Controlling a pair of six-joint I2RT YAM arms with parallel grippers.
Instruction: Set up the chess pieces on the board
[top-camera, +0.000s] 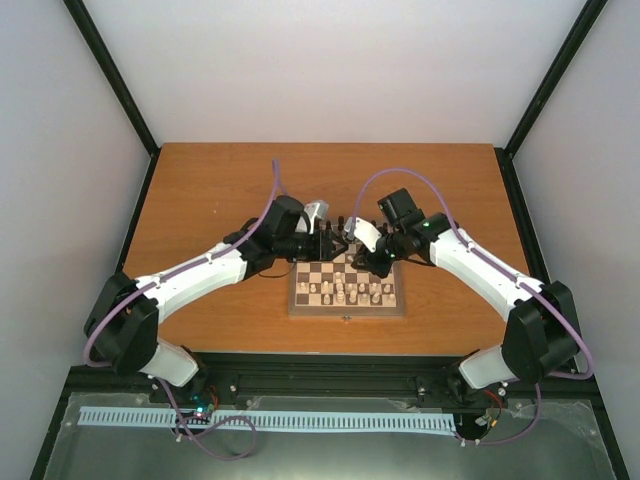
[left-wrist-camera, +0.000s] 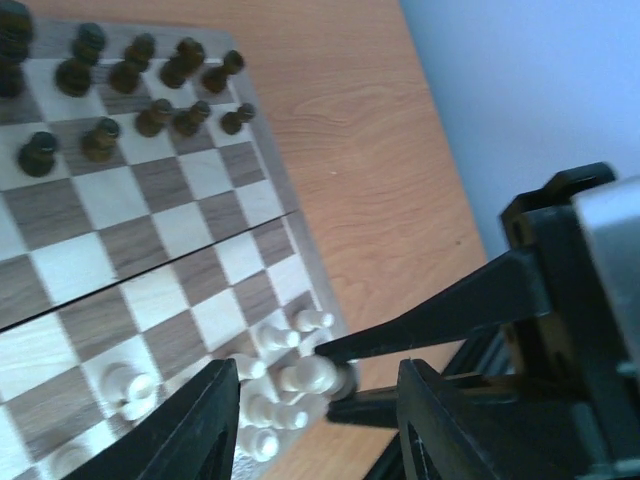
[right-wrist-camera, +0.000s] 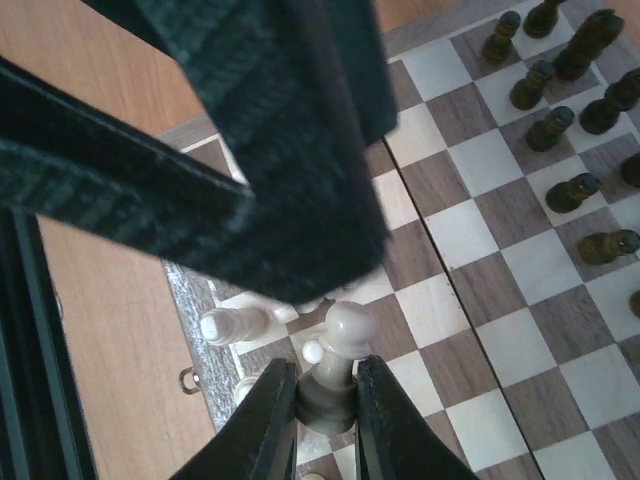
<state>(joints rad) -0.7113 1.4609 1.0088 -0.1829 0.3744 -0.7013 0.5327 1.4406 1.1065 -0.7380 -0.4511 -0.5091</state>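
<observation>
Two robot arms are shown from above, bent inward over a chessboard that lies on a brown table, nearer its front edge. The right gripper is clamped on the base of one cream piece, which is held tipped over above the middle of the board. It is lifted clear of the squares. The left gripper is held beside it with its jaws apart, and nothing is gripped between them.

At the opposite end, the dark pieces are stood upright in two rows, though not every square there can be checked. The other cream pieces are stood upright, spread along two rows at their own end.

The task is judged nearly done. The dark side looks set, and the cream side is mostly set up too, with the held piece left to be placed.
</observation>
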